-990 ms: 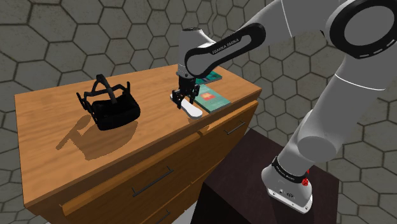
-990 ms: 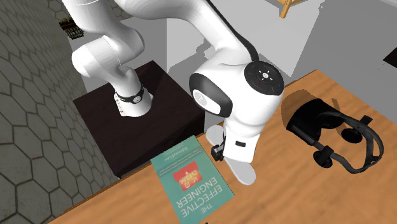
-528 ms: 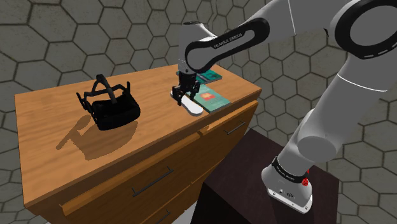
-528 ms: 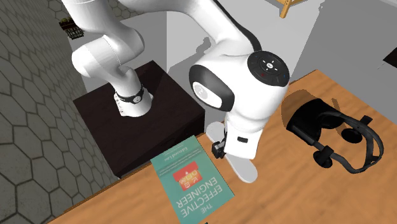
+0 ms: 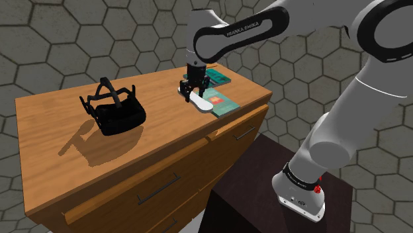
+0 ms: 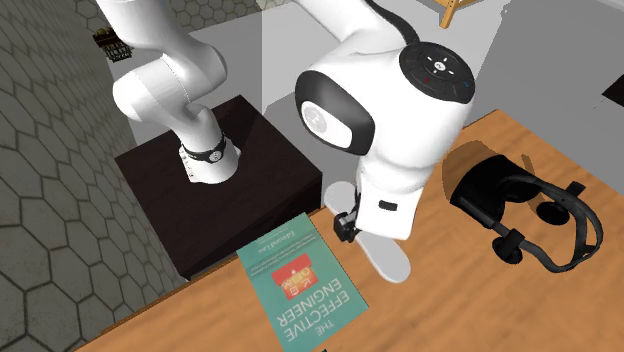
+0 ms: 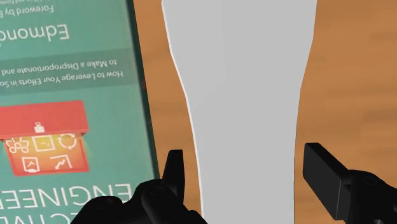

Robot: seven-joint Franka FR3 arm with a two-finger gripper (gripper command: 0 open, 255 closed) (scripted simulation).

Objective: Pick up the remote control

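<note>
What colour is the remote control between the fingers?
Plain white-grey, no markings; the remote control shows best in the wrist view.

Bright even light, sharp-edged shadows

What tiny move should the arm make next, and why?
Probably rise straight up a little more. The end effector clasps the white remote at its narrow waist, and the remote has already risen with it, but it hangs low and close beside the teal book.

White arm [image 5: 344, 119] with dark joint bands, white FRANKA EMIKA lettering, all-black claw [image 7: 245, 167]
</note>
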